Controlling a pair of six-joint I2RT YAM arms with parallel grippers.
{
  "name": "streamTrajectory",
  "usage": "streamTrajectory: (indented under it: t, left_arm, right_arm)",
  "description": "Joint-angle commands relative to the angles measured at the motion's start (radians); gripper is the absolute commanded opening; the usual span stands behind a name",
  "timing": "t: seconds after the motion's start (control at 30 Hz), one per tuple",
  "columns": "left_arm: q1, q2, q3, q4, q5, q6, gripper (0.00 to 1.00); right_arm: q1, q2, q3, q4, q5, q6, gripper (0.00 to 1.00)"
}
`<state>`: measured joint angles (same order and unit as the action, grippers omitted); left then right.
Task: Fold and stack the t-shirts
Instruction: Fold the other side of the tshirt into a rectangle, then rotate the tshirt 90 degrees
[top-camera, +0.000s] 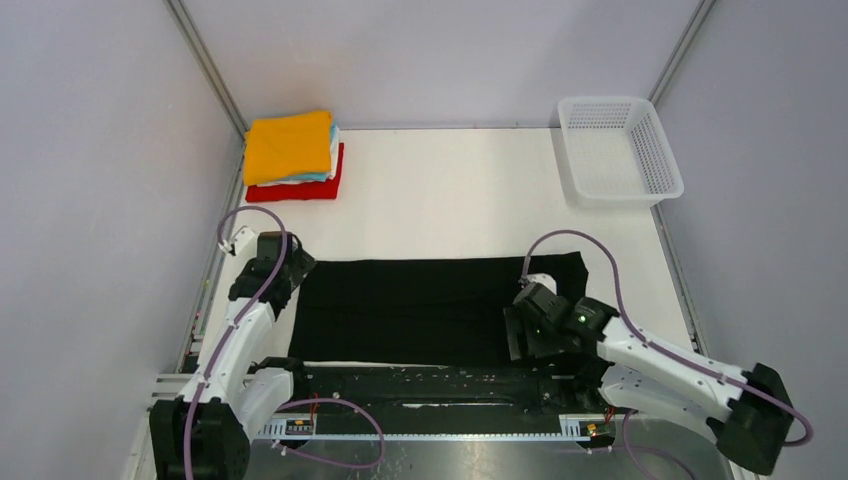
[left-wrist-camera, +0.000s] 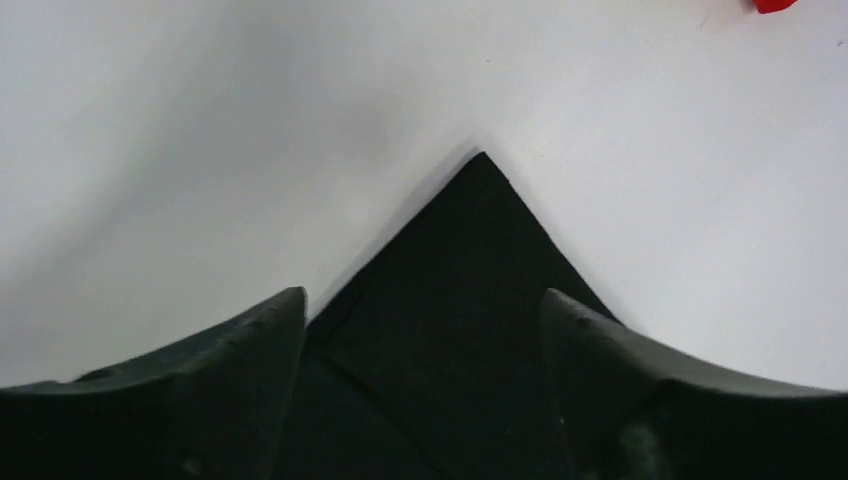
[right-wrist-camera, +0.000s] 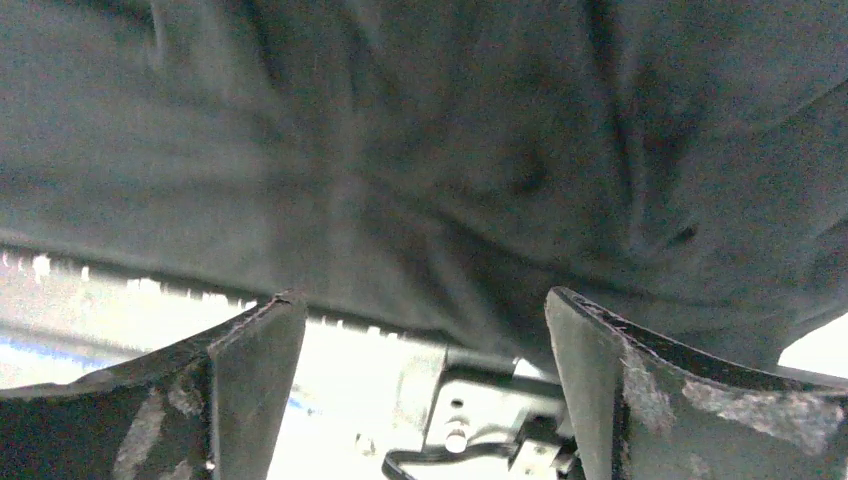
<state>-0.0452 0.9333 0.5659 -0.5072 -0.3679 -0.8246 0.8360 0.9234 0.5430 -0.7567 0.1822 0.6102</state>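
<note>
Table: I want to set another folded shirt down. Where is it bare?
Bare tabletop runs between the folded stack and the basket, down to the far edge of the black shirt. The near half is crowded: that shirt, left gripper and right gripper.

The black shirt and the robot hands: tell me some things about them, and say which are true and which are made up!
1. The orange shirt lies above the red shirt. True.
2. The black shirt lies in the basket. False: it lies spread on the table.
3. The left gripper is open over a corner of the black shirt. True.
4. The right gripper is shut tight. False: its jaws stand apart, over black cloth.
</note>
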Motion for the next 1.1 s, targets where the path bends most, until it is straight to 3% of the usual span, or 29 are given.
streamTrajectory:
  t: [0.0, 0.2, 0.3, 0.43, 0.67, 0.8, 1.07]
  left_arm:
    - [0.010, -0.101, 0.024, -0.084, -0.109, -0.062, 0.98]
    - [0.010, -0.202, 0.058, -0.059, 0.028, -0.034, 0.99]
    - [0.010, -0.180, 0.060, 0.003, 0.183, 0.001, 0.99]
    - [0.007, -0.089, 0.039, 0.105, 0.357, 0.030, 0.99]
    - [0.000, 0.048, 0.017, 0.153, 0.433, 0.059, 0.99]
    - [0.000, 0.052, 0.016, 0.150, 0.413, 0.070, 0.99]
    - [0.001, 0.066, 0.018, 0.154, 0.389, 0.077, 0.99]
  right_arm:
    - [0.062, -0.223, -0.055, -0.097, -0.153, 0.151, 0.99]
    - [0.062, -0.511, 0.011, -0.022, -0.006, 0.109, 0.99]
    - [0.061, -0.464, 0.043, 0.034, 0.144, 0.075, 0.99]
    - [0.037, -0.243, 0.090, 0.114, 0.286, -0.007, 0.99]
    - [-0.246, 0.109, 0.109, 0.347, 0.046, -0.159, 1.00]
    - [-0.252, 0.255, 0.132, 0.379, -0.079, -0.239, 1.00]
    - [-0.252, 0.271, 0.044, 0.471, -0.288, -0.268, 0.99]
